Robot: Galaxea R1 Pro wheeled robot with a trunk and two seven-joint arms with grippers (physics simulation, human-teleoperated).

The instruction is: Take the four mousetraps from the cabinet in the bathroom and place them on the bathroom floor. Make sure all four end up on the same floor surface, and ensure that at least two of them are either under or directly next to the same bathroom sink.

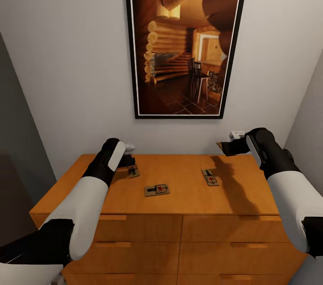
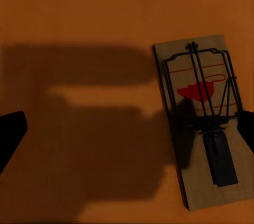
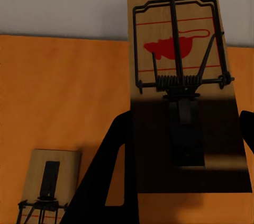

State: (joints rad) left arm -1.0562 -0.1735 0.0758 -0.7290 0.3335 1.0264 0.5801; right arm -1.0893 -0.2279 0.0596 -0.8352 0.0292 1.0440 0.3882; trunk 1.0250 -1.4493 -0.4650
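Head view: I face the orange-brown cabinet [image 1: 188, 199], its drawers all shut so I cannot see inside them, and its flat top carries three mousetraps. My left claw [image 1: 130, 159] hangs low over the top near the back-left part, and one mousetrap [image 1: 133, 171] lies just beneath and slightly in front of it. In my left wrist view that trap [image 2: 203, 121] sits flat on the wood beside my right-hand fingertip [image 2: 247, 128], while the other dark fingertip [image 2: 10, 131] stands far across from it; the jaws are spread wide with nothing between them, and their shadow falls on the wood next to the trap. A second mousetrap [image 1: 157, 190] lies nearer the front of the cabinet top, off to the right of my left claw, between my two arms. A third mousetrap [image 1: 209, 177] rests further right, below and to the left of my right claw [image 1: 229, 146]. That right claw is raised above the back-right part of the top, close to the white wall [image 1: 67, 74], and it pinches a fourth mousetrap [image 3: 182, 86] clear of the wood. In my right wrist view the held trap stands up from my fingers with its red mark and wire bar facing the camera, its lower half in shadow, and the third trap [image 3: 47, 184] lies on the cabinet below it. A framed picture [image 1: 186, 38] hangs on the wall above both claws.
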